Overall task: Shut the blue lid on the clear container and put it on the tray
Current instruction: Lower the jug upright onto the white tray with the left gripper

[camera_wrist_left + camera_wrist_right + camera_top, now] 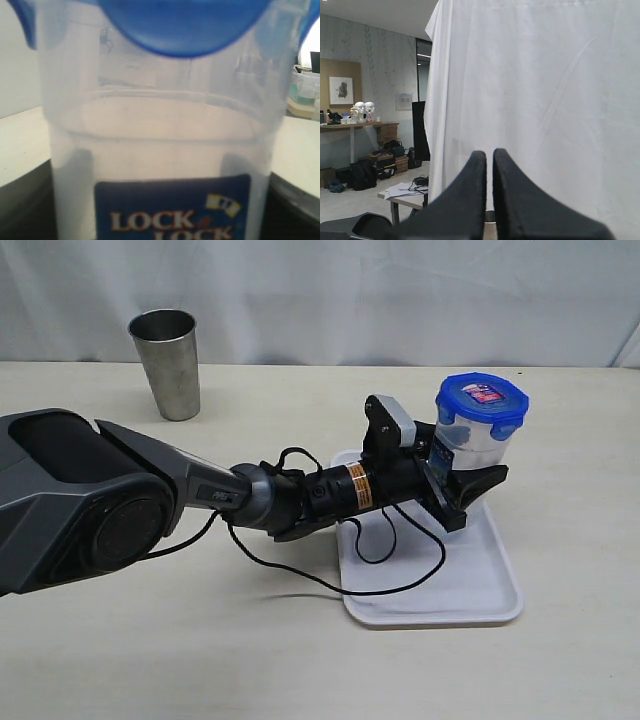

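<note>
Exterior view: the left claw (472,472) reaches sideways and grasps the clear container (482,445), one jaw on each side of its lower half. The blue lid (482,400) sits on the container just above the claw, with its flaps hanging down. The white tray (470,590) lies on the table (150,640) below the claw, stretching towards the camera. The claw hides the container's base, so it is unclear whether it rests on the tray. A steel cup (168,362) stands well behind the claw.

Left wrist view: the container fills the picture, lid at one end. Dark fingers (25,205) press on both its sides.

Right wrist view: the right claw (490,155) is clenched and empty, facing a white curtain (545,100).

Likely risks: the container is tall and narrow and seems near the tray's far rim. Letting go before it stands flat, or dragging a jaw on withdrawal, could topple it. Unsnapped flaps could let the lid pop off.
</note>
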You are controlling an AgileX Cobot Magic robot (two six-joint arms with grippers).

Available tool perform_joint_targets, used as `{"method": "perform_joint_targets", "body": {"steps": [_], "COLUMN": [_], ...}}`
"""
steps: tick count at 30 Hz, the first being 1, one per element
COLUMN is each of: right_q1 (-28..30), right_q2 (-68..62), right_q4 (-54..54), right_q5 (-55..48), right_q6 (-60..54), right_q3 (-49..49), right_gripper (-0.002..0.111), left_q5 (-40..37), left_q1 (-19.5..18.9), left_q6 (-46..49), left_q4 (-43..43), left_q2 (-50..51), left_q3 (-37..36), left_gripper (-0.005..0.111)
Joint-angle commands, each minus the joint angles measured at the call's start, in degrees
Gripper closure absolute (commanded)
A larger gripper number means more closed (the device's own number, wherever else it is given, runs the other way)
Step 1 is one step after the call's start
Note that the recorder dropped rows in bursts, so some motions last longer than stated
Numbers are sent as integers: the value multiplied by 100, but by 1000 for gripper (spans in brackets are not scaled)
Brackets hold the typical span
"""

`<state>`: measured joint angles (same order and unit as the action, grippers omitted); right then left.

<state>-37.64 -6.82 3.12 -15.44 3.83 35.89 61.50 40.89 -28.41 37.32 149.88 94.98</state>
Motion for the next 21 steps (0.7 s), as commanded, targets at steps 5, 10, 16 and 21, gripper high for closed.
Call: {"method": "perform_joint_targets", "body": {"steps": [5,10,16,21], "right_q1": [30,30,30,30], "right_q2": [25,25,25,25], "right_q4": [7,7,7,7], "right_q5": [35,35,35,35], "right_q6": [-5,-5,-5,-5], "right_q3": [6,6,6,6], "right_gripper": [104,104,104,104], "left_q5": [142,-169,-268,-55], "left_q1": [-11,-22,-47,-187], "left_q6": [27,27,27,12], "left_q4": [-160,-160,-148,279], "left_q2": [-47,-47,-47,-47], "left_q3": [71,71,71,71], "left_gripper": [54,26,26,26]}}
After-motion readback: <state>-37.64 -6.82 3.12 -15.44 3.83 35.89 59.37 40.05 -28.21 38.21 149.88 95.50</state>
